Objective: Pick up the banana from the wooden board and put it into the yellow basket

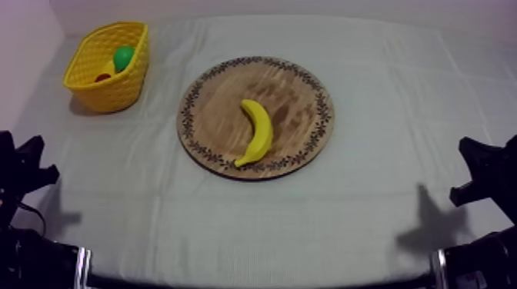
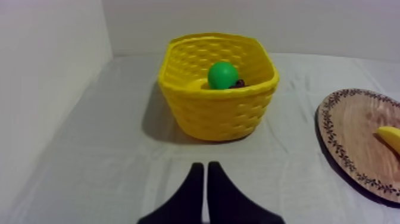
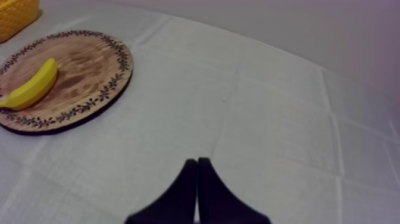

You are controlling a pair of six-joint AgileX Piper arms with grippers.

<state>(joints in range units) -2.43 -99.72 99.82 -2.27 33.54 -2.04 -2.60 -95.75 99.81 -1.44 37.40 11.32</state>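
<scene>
Where the left wrist view looks across the table, the left gripper (image 2: 205,167) shows both black fingers pressed together in a narrow wedge. It holds nothing and is over bare cloth (image 2: 113,161), short of the yellow basket (image 2: 217,113). The basket holds a green round fruit (image 2: 222,75) and a dark item against it, kind not determinable. The wooden board (image 2: 351,125) lies apart from the basket, and one end of the banana (image 2: 390,137) is on it.

Right wrist view: the right gripper (image 3: 197,162) is likewise closed to a wedge and empty, well apart from the board. The banana rests inside the patterned rim.

Top view: the banana lies near the board's centre, running from twelve towards seven o'clock. The basket stands at ten o'clock from the board, with a small red fruit (image 1: 102,77) inside. The grippers sit at the table's eight and four o'clock.
</scene>
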